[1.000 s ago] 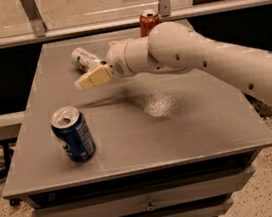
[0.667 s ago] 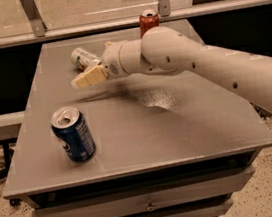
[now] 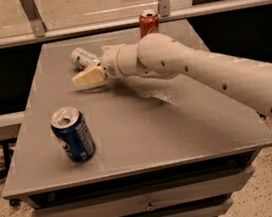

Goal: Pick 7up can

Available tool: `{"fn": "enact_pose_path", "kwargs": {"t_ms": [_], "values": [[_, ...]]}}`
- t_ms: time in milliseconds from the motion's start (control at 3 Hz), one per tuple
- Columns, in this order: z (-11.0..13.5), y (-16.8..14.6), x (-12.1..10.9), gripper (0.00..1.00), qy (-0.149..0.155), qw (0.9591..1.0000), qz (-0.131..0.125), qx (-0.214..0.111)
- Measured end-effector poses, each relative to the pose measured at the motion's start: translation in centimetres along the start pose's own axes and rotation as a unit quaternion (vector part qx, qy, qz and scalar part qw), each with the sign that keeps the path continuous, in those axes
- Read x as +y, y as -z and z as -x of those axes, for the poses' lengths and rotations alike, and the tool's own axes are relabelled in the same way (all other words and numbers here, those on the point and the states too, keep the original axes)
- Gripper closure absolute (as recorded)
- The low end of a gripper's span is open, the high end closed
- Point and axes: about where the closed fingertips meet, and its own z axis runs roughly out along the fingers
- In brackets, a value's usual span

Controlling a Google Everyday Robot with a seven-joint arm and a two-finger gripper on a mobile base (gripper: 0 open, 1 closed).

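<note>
The 7up can (image 3: 81, 57), whitish-silver with green markings, lies on its side at the back left of the grey table (image 3: 144, 129). My gripper (image 3: 90, 65) is right at the can, reaching in from the right on the cream-coloured arm. It is open. The near finger (image 3: 87, 77) lies just in front of the can, and the far finger (image 3: 107, 48) shows behind it. The can's right end is hidden by the wrist.
A dark blue can (image 3: 73, 134) stands upright at the front left of the table. A red cola can (image 3: 148, 23) stands at the back edge. A rail and glass panels run behind the table. Drawers sit under the tabletop.
The gripper has moved a little to the left and closer around the 7up can. The cans have not moved.
</note>
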Motion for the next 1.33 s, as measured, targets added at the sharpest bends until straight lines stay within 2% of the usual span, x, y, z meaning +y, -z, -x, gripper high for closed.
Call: {"fn": "enact_pose_path", "kwargs": {"t_ms": [667,1000,1333], "values": [[1.9,1.9,0.6,0.64,0.018,0.9996,-0.006,-0.020],[3.0,3.7,1.1,0.85,0.029,0.9994,-0.005,-0.018],[4.2,5.6,1.4,1.00,0.043,0.9990,-0.003,-0.015]]}}
